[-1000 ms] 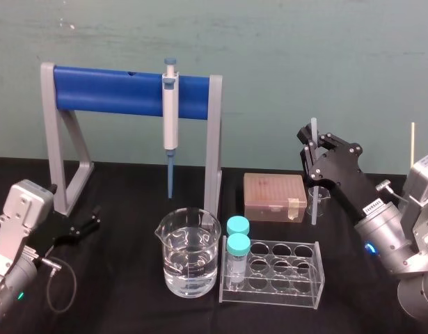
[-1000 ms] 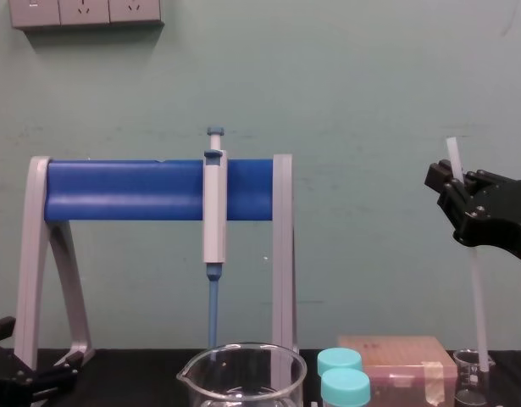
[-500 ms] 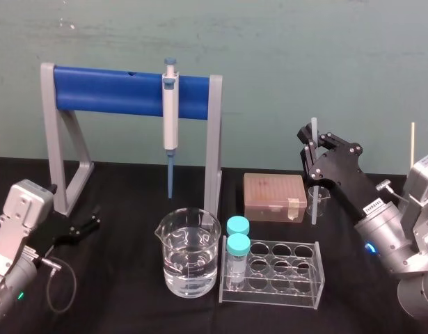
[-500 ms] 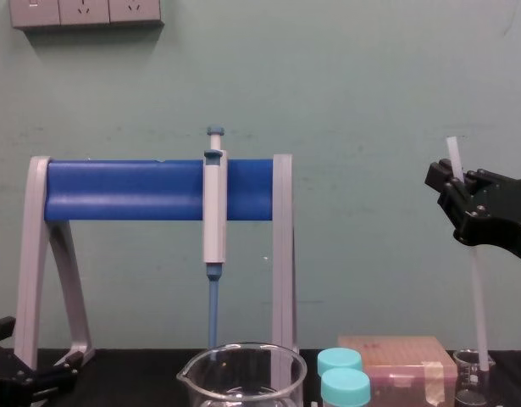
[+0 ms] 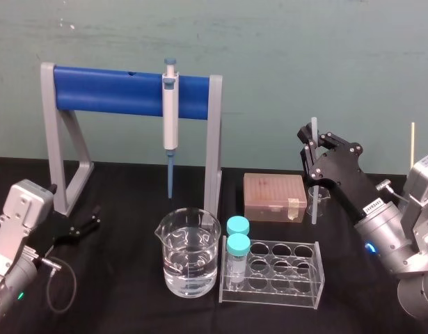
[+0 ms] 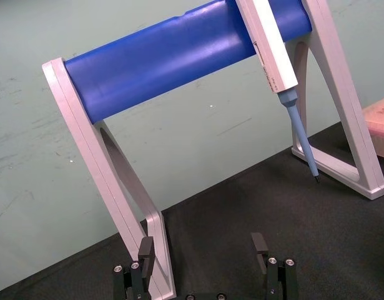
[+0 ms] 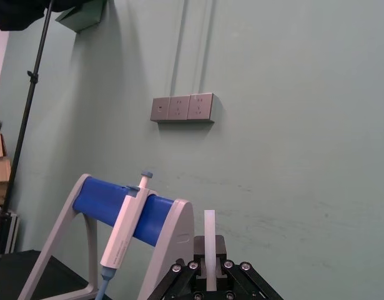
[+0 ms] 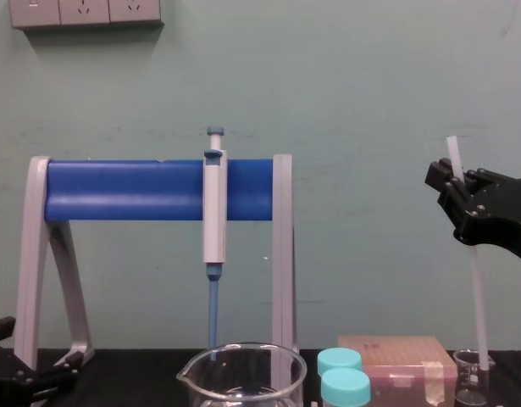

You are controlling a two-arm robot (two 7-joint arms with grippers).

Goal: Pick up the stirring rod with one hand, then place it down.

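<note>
The stirring rod point(image 8: 478, 305) stood nearly upright at the right of the bench point(image 5: 130, 285), and you had your right hand point(image 5: 311, 149) closed on its upper part, with a short stub of rod poking out above the grip. From the chest view the rod's lower end seemed to sit at or just below the rim of the small glass beaker point(image 8: 472, 373), but I judged it gripped and lifted clear, hanging in front of the glass. The beaker stood just beside the pinkish box point(image 5: 274, 197), behind the clear tube rack point(image 5: 273, 273). Your left hand point(image 6: 202, 247) lay low at the left of the bench near the foot of the blue-barred stand point(image 5: 123, 90), its fingers spread apart and holding nothing, so it looked parked. As for progress, the grasp looked secure and the pick-up was done. What remained, as I read it, was to set the rod down and release your hold.
</note>
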